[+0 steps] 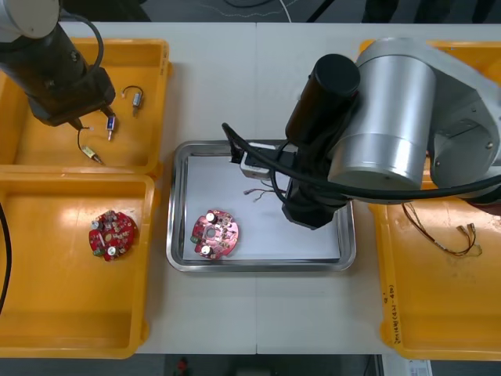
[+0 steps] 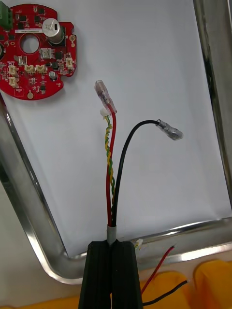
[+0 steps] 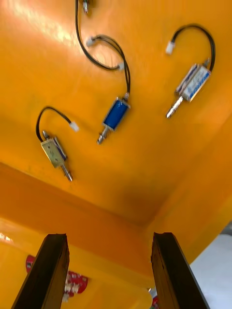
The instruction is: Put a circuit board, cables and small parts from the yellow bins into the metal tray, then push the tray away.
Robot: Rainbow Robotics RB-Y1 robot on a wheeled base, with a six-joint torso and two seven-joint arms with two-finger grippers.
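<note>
A light table [image 1: 258, 78] carries yellow bins [image 1: 70, 298] at both sides and a metal tray [image 1: 177, 204], white inside, between them. The right gripper [image 2: 112, 244] is pinched on a cable bundle [image 2: 111, 174] of red, black and twisted yellow-green wires. The bundle's free ends reach out over the tray's white floor, near the round red circuit board [image 1: 215, 233] already lying there. The left gripper [image 3: 110, 236], fingers spread with nothing between them, hovers over the far left yellow bin [image 1: 145, 145], above its small metal parts [image 3: 115, 114]. By my reading, the board is delivered and the cable is close to release. The small parts and the final push of the tray remain.
</note>
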